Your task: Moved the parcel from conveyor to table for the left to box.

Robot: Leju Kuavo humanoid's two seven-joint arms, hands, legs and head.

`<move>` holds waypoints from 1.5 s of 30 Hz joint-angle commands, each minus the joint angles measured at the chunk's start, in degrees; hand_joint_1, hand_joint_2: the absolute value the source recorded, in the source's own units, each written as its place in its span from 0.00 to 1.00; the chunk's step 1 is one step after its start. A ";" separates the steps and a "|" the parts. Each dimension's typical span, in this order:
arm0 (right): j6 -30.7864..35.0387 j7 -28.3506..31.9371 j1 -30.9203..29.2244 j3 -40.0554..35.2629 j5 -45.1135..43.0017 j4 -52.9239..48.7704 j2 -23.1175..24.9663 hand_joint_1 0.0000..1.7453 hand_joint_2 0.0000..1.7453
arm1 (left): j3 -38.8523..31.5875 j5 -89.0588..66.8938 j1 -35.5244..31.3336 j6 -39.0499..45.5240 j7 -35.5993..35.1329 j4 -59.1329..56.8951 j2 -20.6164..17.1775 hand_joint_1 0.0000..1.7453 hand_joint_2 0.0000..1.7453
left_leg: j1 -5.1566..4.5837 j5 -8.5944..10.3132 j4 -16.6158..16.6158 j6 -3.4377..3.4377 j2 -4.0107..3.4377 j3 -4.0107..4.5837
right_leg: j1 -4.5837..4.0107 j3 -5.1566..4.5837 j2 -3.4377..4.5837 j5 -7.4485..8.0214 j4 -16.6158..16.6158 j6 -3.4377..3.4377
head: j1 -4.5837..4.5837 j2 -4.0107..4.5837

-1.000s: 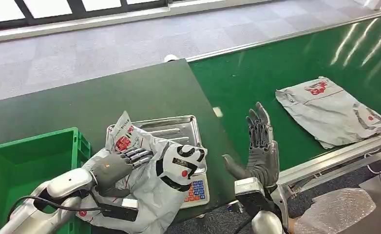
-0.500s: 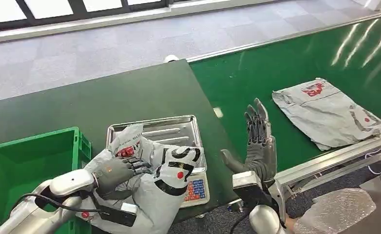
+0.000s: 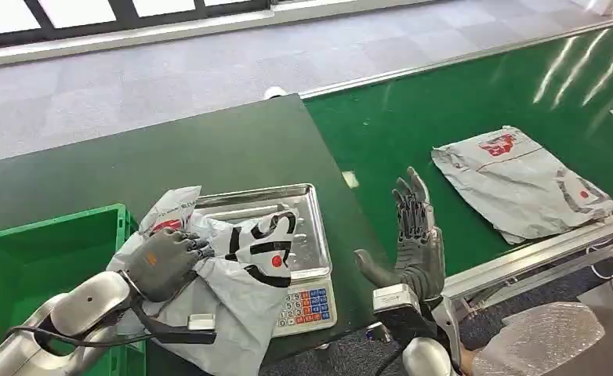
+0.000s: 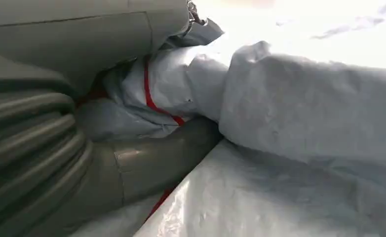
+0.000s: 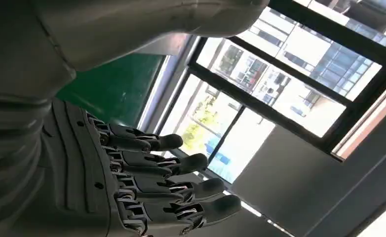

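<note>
Three grey parcels in frame. The conveyor (image 3: 413, 117), green, carries the second parcel (image 3: 519, 182) flat near its front rail. The dark table (image 3: 209, 149) holds a green box (image 3: 21, 258) and a steel scale (image 3: 307, 258). The parcel (image 3: 237, 274) lies crumpled across the scale tray. Left hand (image 3: 162, 262) grips its near edge, fingers curled into the wrap; wrist view is too close to show, probably, more than the thumb. Right hand (image 3: 415, 243) is raised, holding nothing, fingers (image 5: 176, 165) straight and slightly apart.
</note>
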State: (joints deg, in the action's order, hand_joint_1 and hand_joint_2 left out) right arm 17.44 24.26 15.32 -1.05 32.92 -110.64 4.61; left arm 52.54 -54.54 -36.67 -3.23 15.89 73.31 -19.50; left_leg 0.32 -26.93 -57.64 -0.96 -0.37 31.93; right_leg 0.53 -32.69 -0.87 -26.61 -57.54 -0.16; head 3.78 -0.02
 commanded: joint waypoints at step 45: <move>-1.58 -1.67 1.86 -0.40 0.76 -1.09 1.49 0.00 1.00 | -38.99 -35.46 13.44 26.83 -25.75 -7.30 6.34 1.00 1.00 | 0.07 0.09 0.15 0.00 -0.08 0.25 | -0.06 -0.24 0.13 0.11 0.21 0.01 | 0.00 0.00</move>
State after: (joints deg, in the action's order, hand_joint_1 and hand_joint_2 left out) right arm 15.52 23.21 18.18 -0.48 33.77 -114.64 7.41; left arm 11.93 -85.72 -19.95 24.37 -5.33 75.08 -11.54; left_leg 0.33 -26.94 -57.64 -0.98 -0.54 32.21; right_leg 0.52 -33.00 -0.76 -26.61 -57.53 -0.16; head 3.78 -0.02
